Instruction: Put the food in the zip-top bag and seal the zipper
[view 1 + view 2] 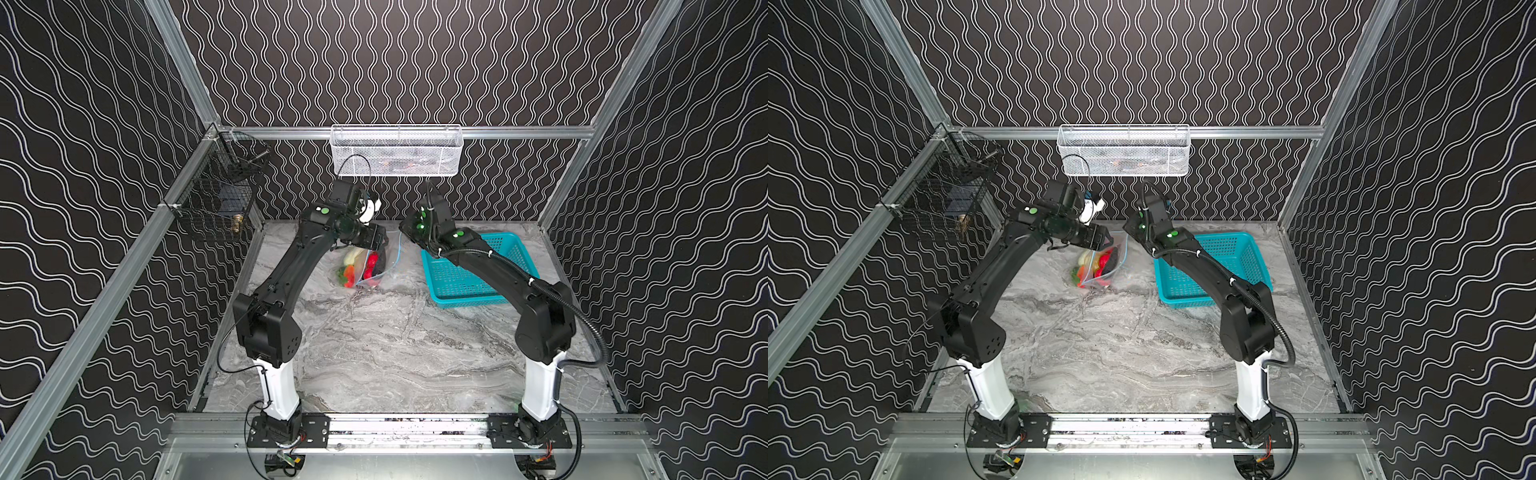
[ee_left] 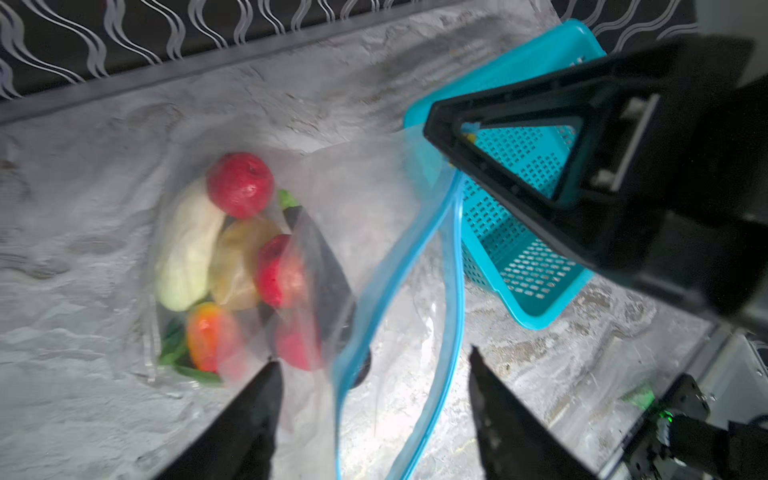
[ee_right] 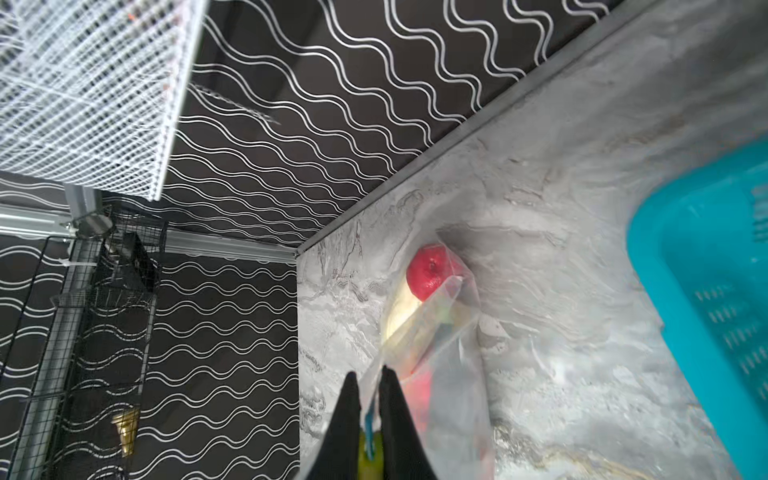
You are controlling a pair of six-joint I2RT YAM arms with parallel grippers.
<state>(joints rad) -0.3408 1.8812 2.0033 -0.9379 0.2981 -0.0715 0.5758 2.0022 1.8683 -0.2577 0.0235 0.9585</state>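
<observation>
Sealing is the step in hand: the food [image 2: 241, 185] sits inside the clear bag [image 2: 365, 174], which lies on the table [image 1: 374, 332] beside the blue basket [image 1: 457, 282]. The right gripper [image 3: 368, 374] pinches the zipper [image 2: 460, 270] at its slider end. The left gripper [image 2: 374, 359] hangs spread over the gaping mouth. Next, I judge, the left should pin the strip.

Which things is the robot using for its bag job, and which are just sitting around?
For the job: zip-top bag, food inside it, zipper, right gripper pinching the zipper, open left gripper.
Just lying about: teal basket, white mesh basket, black wire basket.
</observation>
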